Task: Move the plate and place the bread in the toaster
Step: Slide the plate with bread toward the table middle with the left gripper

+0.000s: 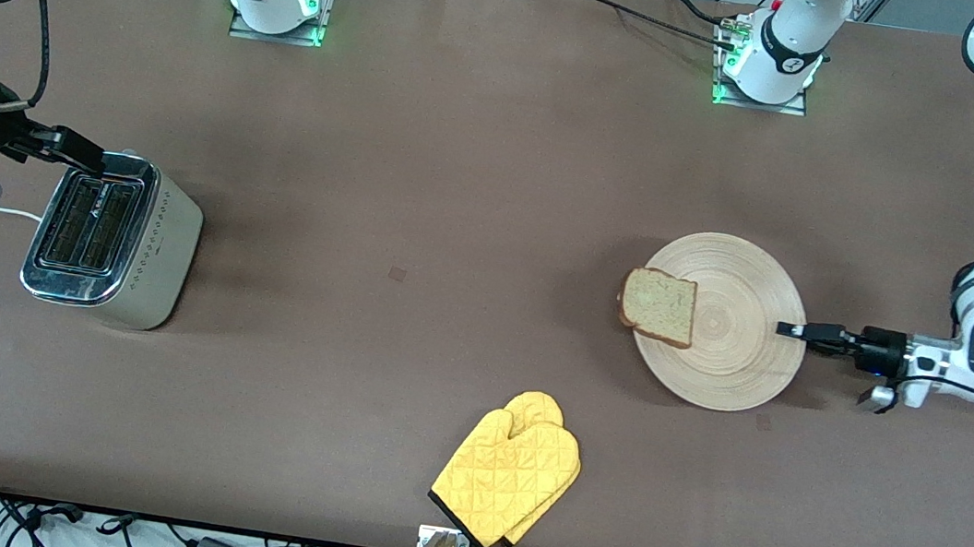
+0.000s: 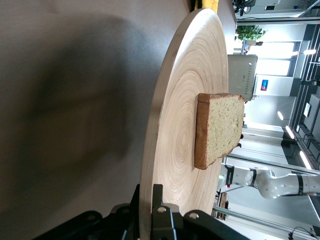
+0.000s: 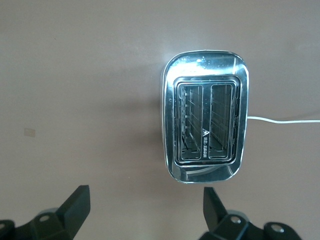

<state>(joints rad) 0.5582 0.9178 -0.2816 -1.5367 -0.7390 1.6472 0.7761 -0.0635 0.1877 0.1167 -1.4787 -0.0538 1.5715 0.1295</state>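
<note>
Your left hand (image 1: 791,329) pinches the plate (image 1: 741,360) rim at the left arm's end, bread (image 1: 658,306) toward the distant toaster (image 1: 115,239), under the spread right hand (image 3: 145,210)

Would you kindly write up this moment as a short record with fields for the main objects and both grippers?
plate: held up off the table, toward the left arm's end
bread: lies on the plate, overhanging the rim on the toaster's side
toaster: toward the right arm's end, both slots empty
oven mitt: yellow, nearer the front camera than the plate
left gripper: shut on the plate's rim
right gripper: open, over the toaster, holding nothing
</note>
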